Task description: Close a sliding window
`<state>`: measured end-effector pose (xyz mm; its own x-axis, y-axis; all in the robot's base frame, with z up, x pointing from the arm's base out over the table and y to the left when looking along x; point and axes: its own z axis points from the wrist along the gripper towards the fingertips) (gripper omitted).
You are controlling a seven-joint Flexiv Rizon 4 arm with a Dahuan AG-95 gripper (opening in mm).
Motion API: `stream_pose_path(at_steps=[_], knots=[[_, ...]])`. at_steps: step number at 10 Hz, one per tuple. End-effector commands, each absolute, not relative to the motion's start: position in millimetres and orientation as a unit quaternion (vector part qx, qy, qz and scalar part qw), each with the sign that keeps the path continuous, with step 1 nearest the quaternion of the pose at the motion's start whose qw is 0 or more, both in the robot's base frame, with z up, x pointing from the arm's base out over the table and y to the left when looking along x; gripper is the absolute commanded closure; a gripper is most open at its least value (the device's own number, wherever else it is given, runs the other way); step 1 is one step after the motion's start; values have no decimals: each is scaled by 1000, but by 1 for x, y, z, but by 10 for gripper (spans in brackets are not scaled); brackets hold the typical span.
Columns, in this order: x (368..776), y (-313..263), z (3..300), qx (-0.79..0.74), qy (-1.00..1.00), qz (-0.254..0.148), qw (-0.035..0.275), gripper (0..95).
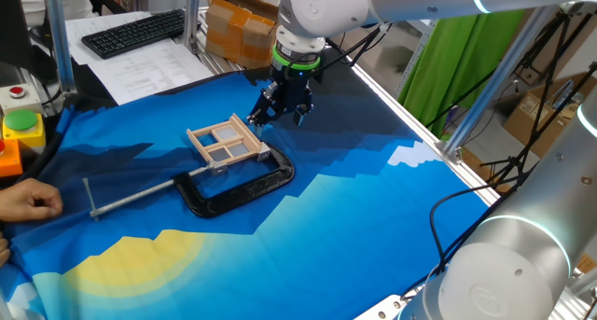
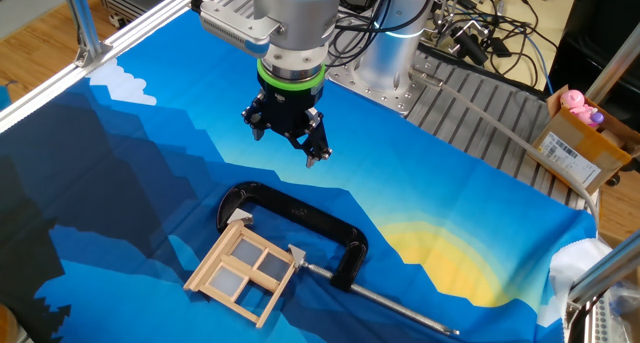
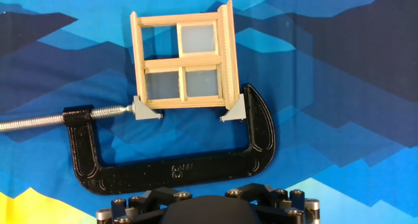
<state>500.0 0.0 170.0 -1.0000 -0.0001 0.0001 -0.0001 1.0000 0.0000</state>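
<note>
One sliding window point(image 3: 181, 62) in one black C-clamp point(image 3: 176, 165); end effector point(image 2: 287, 133) above, released, empty.

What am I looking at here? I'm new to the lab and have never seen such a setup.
A robot arm works at a table covered with a blue cloth. Two pictures come from fixed cameras on different sides; the third looks down from a camera on the arm's hand. Its end effector, the two-finger grasping part, hangs above the cloth and holds nothing. On the cloth lies a small wooden sliding window, a model with three panes and one open gap. A black C-clamp grips its lower edge to keep it steady. A person's hand rests at the table's edge.
</note>
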Motion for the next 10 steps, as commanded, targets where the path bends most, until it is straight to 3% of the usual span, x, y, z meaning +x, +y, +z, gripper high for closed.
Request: stream_pose_path(at_steps=[1,2,10], knots=[[500,0,170,0,-1000,0,0,0],[498,1,169,-26,-994,-97,37,950],[494,9,163,-13,-995,-90,34,950]])
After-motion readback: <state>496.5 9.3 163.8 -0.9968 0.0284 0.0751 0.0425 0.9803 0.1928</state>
